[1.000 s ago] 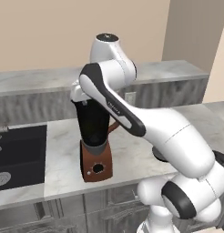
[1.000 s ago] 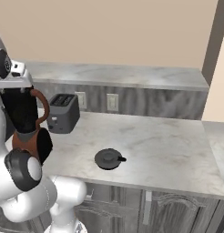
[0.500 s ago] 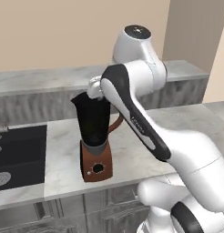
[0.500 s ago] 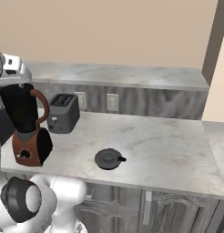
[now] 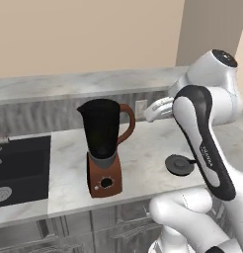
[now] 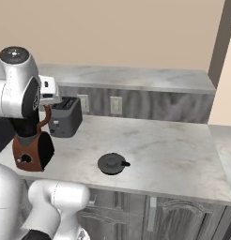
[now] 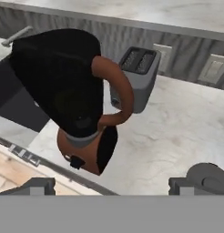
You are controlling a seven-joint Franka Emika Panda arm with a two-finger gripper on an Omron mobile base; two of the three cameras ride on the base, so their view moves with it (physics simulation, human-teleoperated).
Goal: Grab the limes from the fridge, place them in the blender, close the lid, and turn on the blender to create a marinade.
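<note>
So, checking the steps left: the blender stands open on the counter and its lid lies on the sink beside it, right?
Not the sink. In the right base view the lid lies on the counter, on the far side of the blender from the sink. The blender does stand open.

Glossy white arm (image 5: pixel 202 143), dark joint caps, small illegible forearm lettering.
</note>
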